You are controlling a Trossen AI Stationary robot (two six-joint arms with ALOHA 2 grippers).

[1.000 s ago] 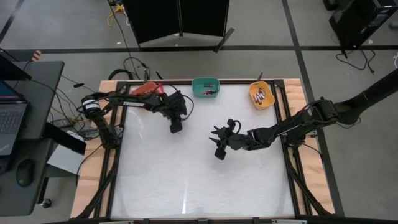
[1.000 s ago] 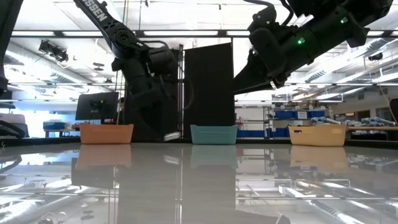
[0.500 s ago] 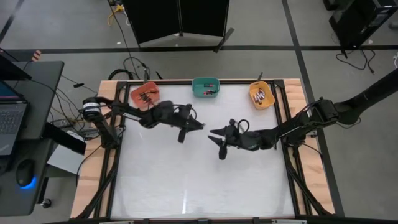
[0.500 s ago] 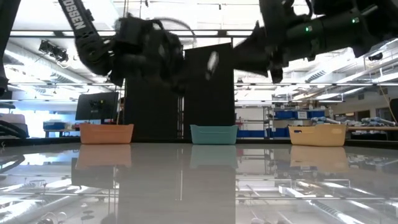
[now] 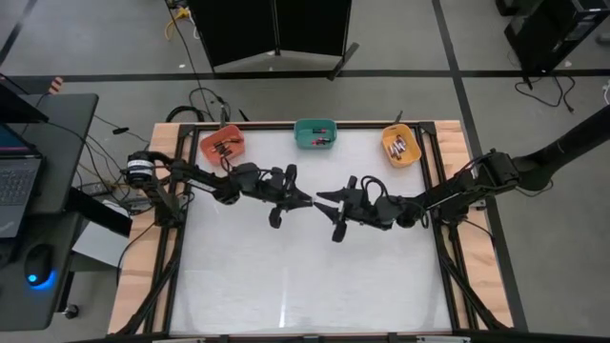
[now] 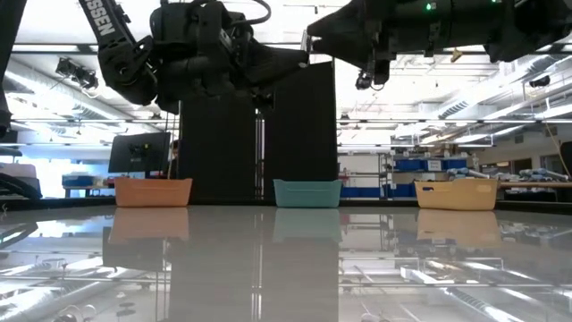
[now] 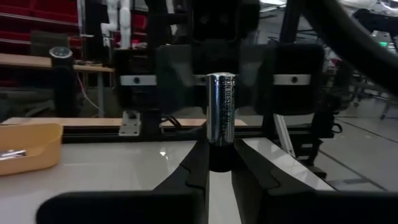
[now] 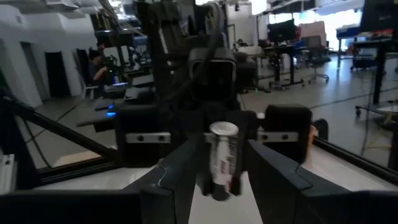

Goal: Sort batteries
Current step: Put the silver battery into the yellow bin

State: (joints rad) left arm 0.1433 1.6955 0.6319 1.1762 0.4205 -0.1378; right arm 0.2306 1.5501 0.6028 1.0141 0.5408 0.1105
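Battery (image 7: pixel 221 116), silvery with unreadable print, stands pinched between the left gripper's (image 7: pixel 218 169) fingers (image 7: pixel 193 171); the right gripper's (image 8: pixel 219 168) spread fingers (image 8: pixel 275 166) flank it, contact unclear. Arm lettering (image 6: pixel 108 18) only partly legible.

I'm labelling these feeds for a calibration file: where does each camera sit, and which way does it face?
High view: above the white table, facing straight down; left end effector meets right end effector.
Low view: tabletop height, facing level toward the teal plastic bin; dark arms overhead.
Left wrist view: on left arm, facing past own fingers gripping a silvery cylindrical battery.
Right wrist view: on right arm, facing past open fingers.
Shared: both wrist views show that battery.
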